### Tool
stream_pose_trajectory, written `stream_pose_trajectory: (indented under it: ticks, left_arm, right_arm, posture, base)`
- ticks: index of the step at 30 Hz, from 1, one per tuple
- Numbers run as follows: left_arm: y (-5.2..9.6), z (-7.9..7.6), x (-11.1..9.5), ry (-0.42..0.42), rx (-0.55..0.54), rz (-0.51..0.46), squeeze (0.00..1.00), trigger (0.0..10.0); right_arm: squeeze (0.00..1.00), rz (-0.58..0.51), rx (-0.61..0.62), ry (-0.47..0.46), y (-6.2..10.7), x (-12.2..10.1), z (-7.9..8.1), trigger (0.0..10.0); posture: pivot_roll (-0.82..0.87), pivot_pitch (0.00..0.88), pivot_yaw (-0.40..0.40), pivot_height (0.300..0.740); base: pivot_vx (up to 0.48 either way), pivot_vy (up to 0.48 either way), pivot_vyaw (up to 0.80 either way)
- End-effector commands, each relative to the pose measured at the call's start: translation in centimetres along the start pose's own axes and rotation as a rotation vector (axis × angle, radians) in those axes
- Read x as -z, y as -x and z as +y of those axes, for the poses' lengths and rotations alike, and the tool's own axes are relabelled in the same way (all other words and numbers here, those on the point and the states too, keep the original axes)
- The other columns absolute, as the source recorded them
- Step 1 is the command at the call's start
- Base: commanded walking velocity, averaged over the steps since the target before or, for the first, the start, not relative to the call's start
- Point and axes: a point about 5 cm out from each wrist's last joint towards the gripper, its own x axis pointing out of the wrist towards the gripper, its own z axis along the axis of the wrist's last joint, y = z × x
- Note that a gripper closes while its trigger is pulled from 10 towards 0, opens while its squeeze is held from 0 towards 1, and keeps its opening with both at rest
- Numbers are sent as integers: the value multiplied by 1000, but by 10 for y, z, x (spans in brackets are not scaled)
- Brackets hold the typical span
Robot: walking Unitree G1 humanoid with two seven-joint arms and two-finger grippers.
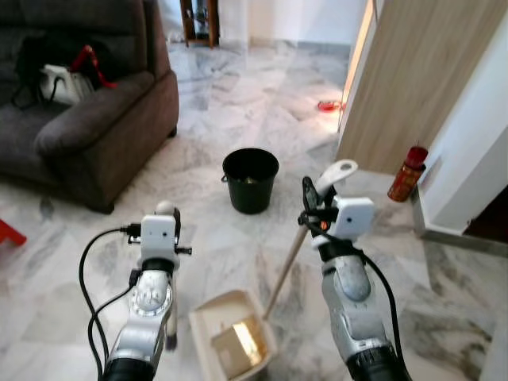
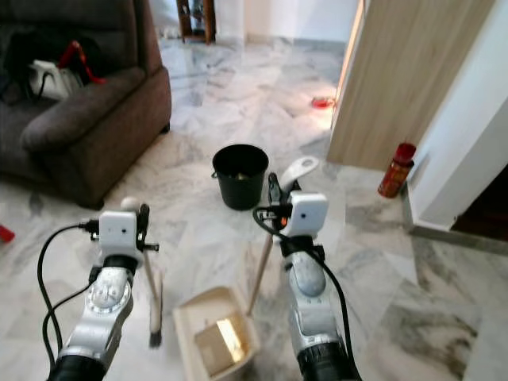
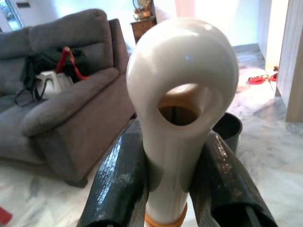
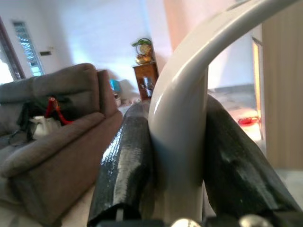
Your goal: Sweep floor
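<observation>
My left gripper [image 1: 168, 216] is shut on the white looped handle [image 3: 182, 94] of a short broom, whose stick and bristles [image 2: 154, 317] hang down to the floor beside my left arm. My right gripper [image 1: 311, 197] is shut on the curved white grip [image 1: 338, 170] of a beige dustpan [image 1: 230, 341]. Its wooden pole [image 1: 286, 270] slants down to the pan, which rests on the marble floor between my arms. A flat brown scrap lies inside the pan. In the wrist views, black fingers [image 3: 118, 184] [image 4: 125, 165] press each handle from both sides.
A black bucket [image 1: 250, 179] stands on the floor just ahead. A dark grey sofa [image 1: 87, 127] with a white bag [image 1: 62, 82] fills the left. A wooden panel [image 1: 413, 79], a red bottle [image 1: 407, 173] and a white wall lie to the right. Open marble floor runs ahead.
</observation>
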Motion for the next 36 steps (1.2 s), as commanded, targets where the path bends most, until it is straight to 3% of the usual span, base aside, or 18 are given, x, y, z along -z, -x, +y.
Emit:
stream_pose_trajectory:
  ticks: [1, 36]
  left_arm:
    - [-5, -2, -14, -1, 9, -65, 0, 10000]
    - [-6, -3, -15, -12, 22, -69, 0, 10000]
  right_arm:
    - [0, -65, -8, 10, -8, -15, 1, 10000]
    - [0, -74, -23, 1, -9, -19, 4, 10000]
  posture:
    - [49, 0, 29, 740]
    - [53, 0, 30, 740]
  base:
    - [379, 0, 0]
    - [388, 0, 43]
